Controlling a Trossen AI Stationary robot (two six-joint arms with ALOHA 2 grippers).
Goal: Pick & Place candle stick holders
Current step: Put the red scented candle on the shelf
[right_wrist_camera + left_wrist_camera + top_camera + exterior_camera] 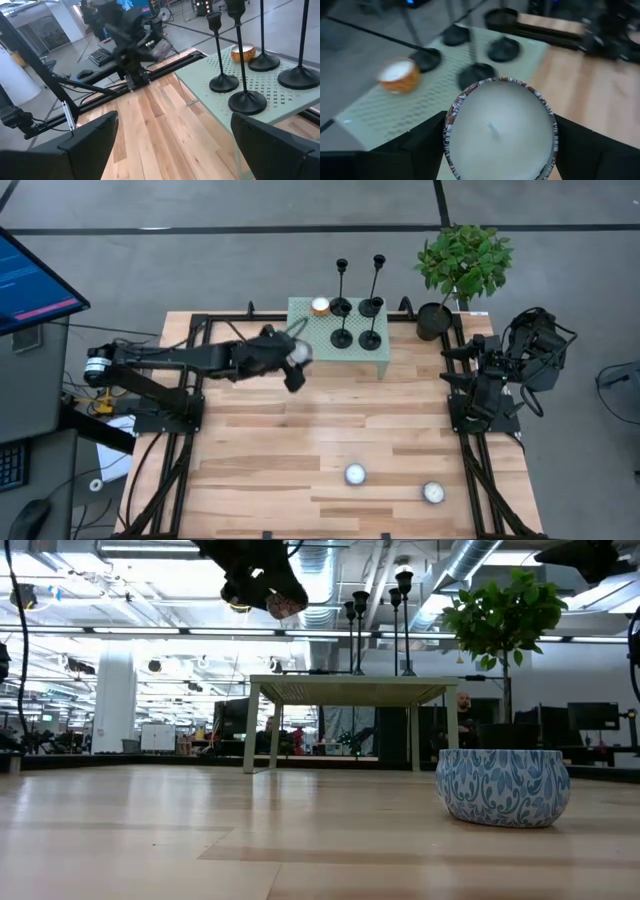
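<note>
Four black candle stick holders (pixel 356 323) stand on their round disc bases on a small pale green perforated table (pixel 385 355) at the far middle; they also show in the right wrist view (pixel 246 100). My left gripper (pixel 297 360) is just left of that table, raised high (pixel 268 595), and shut on a round candle tin with white wax (pixel 500 130). My right gripper (pixel 175 145) is open and empty at the table's right edge (pixel 455 367). My left gripper pinches the candle tin by its patterned side wall (pixel 451 125), one finger (pixel 422 147) on each of two opposite sides. The tin's wax top with its wick faces the wrist camera. The tin is lifted clear, well above the tabletop.
A small orange candle (pixel 320 306) sits on the green table beside the holders. A potted plant (pixel 435 320) stands at the far right. Two more candle tins (pixel 355 474) (pixel 433 493) sit near the front; one blue-patterned tin (pixel 502 786) is close to the low camera.
</note>
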